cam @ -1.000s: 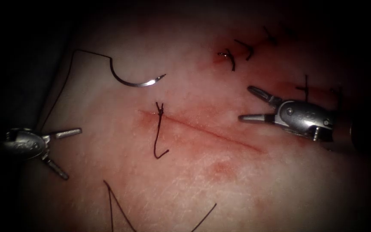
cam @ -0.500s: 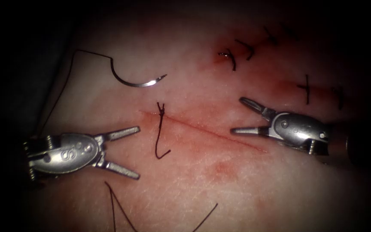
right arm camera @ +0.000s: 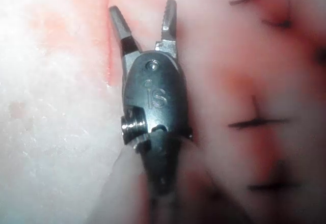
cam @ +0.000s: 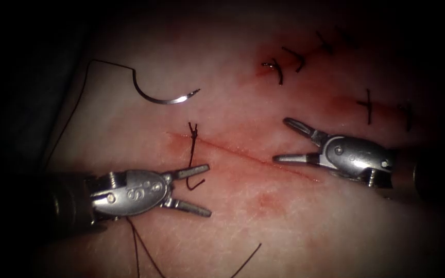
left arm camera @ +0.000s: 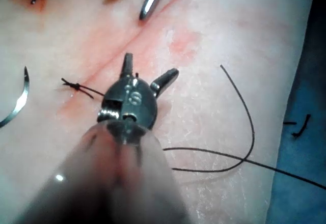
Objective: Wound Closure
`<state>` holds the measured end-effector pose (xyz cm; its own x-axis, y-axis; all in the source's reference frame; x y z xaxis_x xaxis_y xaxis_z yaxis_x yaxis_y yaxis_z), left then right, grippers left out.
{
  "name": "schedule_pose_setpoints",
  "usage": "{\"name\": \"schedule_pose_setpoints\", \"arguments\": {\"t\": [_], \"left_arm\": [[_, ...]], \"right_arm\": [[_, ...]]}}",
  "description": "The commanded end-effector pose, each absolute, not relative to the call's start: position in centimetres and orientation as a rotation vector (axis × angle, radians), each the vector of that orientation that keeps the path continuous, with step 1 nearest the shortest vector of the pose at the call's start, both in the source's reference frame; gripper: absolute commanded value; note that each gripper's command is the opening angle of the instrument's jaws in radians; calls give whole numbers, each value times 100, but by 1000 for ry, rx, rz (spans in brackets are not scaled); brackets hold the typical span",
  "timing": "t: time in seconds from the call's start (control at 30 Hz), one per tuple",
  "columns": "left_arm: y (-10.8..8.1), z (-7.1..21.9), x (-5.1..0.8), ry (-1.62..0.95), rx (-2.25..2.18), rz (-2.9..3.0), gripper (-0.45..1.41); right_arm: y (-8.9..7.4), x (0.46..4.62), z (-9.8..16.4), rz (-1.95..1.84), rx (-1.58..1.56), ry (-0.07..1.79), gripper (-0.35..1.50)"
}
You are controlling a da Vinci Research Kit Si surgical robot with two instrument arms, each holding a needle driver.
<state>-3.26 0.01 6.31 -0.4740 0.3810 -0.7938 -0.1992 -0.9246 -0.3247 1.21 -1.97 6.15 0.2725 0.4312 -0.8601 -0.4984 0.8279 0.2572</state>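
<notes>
- The needle (cam: 163, 96) lies loose on the tissue (cam: 294, 221), above the cut's (cam: 253, 157) left end toward the tissue's upper-left edge, not in the tissue; its thread (cam: 65, 121) trails off left.
- The left tool (cam: 200, 189), fingers spread and empty, has come in beside the knotted thread tail (cam: 191, 159).
- The right tool (cam: 283, 140), fingers apart and empty, hovers at the cut's right part.
- A clean grasp likely needs the fingers squarely astride the tail.

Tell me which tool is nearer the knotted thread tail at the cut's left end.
Left. The left tool is at the knotted thread tail with open jaws, holding nothing. The right tool sits open, empty, farther right along the cut.
</notes>
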Motion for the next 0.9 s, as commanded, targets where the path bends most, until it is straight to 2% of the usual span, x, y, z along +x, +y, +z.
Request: {"name": "schedule_pose_setpoints", "arguments": {"t": [0.03, 0.63, 0.7, 0.73, 0.77, 0.8, 0.83, 0.9], "left_arm": [[-1, 642, -331, -259, -1345, 2433, 24], [-2, 666, -331, -267, -1265, 2471, 22], [-2, 666, -331, -267, -1265, 2471, 12], [-2, 666, -331, -269, -1263, 2474, -1], [-2, 666, -331, -269, -1263, 2474, -1], [-3, 666, -331, -290, -1277, 2476, -37], [-3, 666, -331, -315, -1295, 2477, -45], [-1, 666, -331, -349, -1322, 2473, -45]], "right_arm": [[-201, 128, 622, 626, -67, 1136, 113], [-203, 131, 621, 625, -66, 1134, 113], [-203, 131, 621, 625, -66, 1134, 113], [-203, 131, 621, 625, -66, 1134, 113], [-203, 131, 621, 625, -66, 1134, 113], [-203, 131, 621, 625, -66, 1134, 113], [-203, 131, 621, 625, -66, 1134, 111], [-203, 131, 621, 625, -66, 1135, 111]]}}
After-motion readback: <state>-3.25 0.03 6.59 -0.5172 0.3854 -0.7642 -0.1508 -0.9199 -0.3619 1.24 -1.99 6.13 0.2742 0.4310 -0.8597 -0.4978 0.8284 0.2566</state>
